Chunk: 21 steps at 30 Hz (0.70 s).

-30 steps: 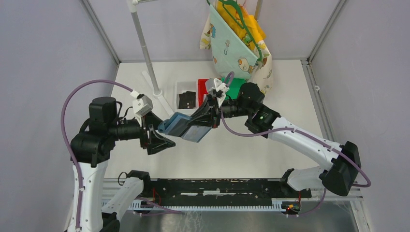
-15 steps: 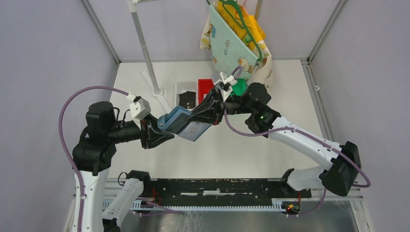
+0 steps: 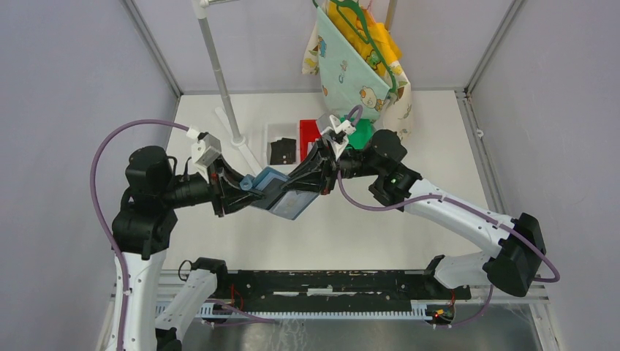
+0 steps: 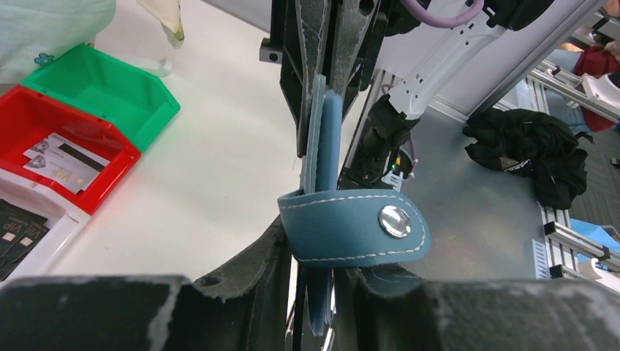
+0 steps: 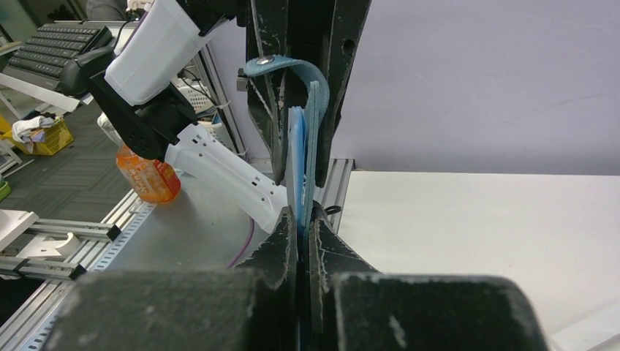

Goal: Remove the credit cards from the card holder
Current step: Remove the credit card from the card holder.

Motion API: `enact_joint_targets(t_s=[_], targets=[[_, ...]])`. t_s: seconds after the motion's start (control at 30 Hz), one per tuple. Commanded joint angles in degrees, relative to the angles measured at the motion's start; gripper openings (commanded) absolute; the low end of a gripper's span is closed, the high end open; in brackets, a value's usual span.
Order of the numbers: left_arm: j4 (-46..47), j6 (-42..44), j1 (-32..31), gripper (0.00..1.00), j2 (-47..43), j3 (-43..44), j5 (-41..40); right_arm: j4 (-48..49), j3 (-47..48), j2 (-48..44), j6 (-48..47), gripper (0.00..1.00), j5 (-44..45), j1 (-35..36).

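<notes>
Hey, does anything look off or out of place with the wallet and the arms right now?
Nothing spilled or damaged. The teal card holder is up in the air, pinched edge-on by the right fingers. Its snap tab is undone, curling loose over its edge by the left fingers.

Two arms, two claws, one card holder, three bins.
There are two arms, the left arm (image 3: pixel 142 212) and the right arm (image 3: pixel 453 216), and two claws, the left claw (image 3: pixel 247 191) and the right claw (image 5: pixel 303 219). One teal card holder (image 3: pixel 281 191) sits mid-table with one snap tab (image 4: pixel 354 225). At the far side are three bins: one red bin (image 4: pixel 22 117), one green bin (image 4: pixel 110 99) and one white tray (image 4: pixel 44 219). Two credit cards (image 4: pixel 64 159) show in the red bin; the black pieces (image 3: pixel 281 151) in the tray are too small to count. One white pole (image 3: pixel 218 69) and one patterned cloth (image 3: pixel 351 73) stand far; one orange bottle (image 5: pixel 146 181) is off the table.
</notes>
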Motion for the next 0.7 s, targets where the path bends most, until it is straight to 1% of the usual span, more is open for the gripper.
enact_joint_targets(t_s=[0.0,0.13,0.2,0.3,0.5,0.53,0.57,0.6,0.63,0.67], targets=[[7.53,-7.62,0.11,0.3,-0.08,1.56,0.44,3.02,-0.03,-2.12,-0.71,0.0,-1.14,0.43],[10.79,-10.0,0.03,0.19,-0.95,2.3,-3.52,3.26,-0.48,-2.92,-0.68,0.0,-0.52,0.42],[11.45,-10.84,0.04,0.17,-1.42,1.5,-2.99,3.75,-0.5,-3.01,-0.13,0.0,-0.06,0.44],[11.24,-11.51,0.1,0.18,-2.06,-0.81,-1.05,5.53,-0.57,-3.01,1.45,0.0,-0.06,0.37],[11.19,-11.89,0.1,0.27,-3.01,-3.79,0.86,9.53,-0.69,-1.85,5.13,0.0,-0.54,0.73],[11.18,-12.04,0.07,0.32,-2.74,-3.8,1.31,9.73,-0.69,-1.65,5.22,0.0,-0.51,0.82],[11.1,-12.16,0.01,0.4,-2.45,-3.91,1.87,9.85,-0.67,-1.5,5.37,0.0,-0.39,1.0],[11.16,-12.4,0.04,0.44,-2.3,-4.12,2.2,10.04,-0.62,-1.35,5.53,0.0,-0.19,1.12],[11.43,-12.75,0.07,0.47,-2.18,-4.45,2.52,10.23,-0.59,-1.1,5.8,0.0,-0.17,1.26],[12.0,-13.29,0.1,0.48,-2.09,-4.86,2.73,10.53,-0.57,-1.06,5.86,0.0,-0.19,1.3]])
